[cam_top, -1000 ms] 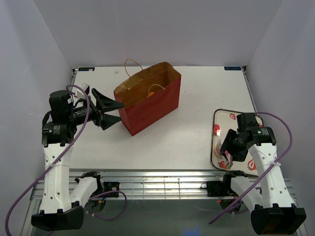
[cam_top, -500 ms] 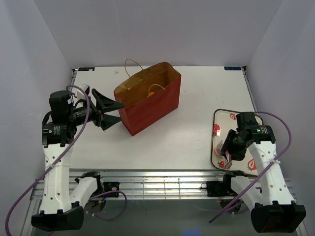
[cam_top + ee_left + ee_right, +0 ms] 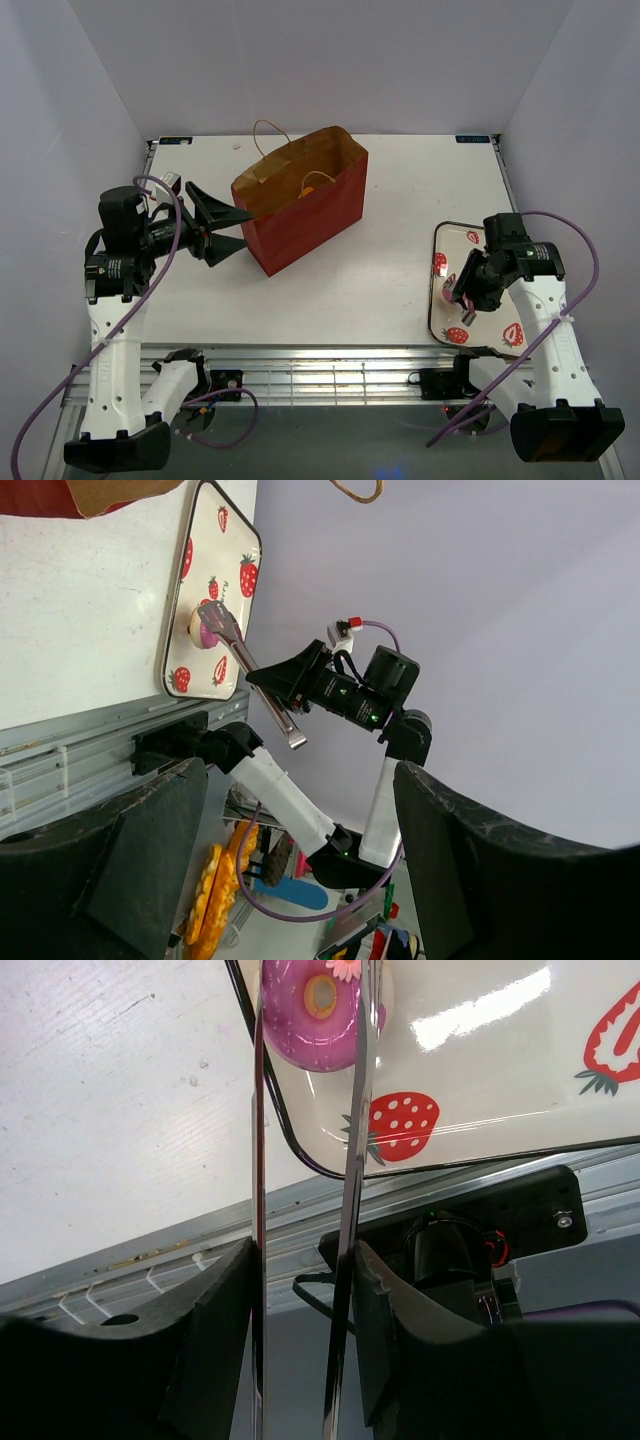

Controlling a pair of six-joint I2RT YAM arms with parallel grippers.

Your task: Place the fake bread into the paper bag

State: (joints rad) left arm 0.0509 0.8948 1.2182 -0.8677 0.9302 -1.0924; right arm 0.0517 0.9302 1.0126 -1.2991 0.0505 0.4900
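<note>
The paper bag stands open on the counter toward eleven o'clock, an orange croissant inside, and the left gripper has its jaws spread, tips held high beside the bag's nine o'clock side. On the tray at four o'clock the right gripper has its jaws clamped on the tongs, whose tips flank the pink doughnut; we judge the pinch is in hand. Next we need a steady lift, then a carry over the bag's mouth.

right end effector squeezed tighter on tongs, tips drawn in around pink doughnut
</note>
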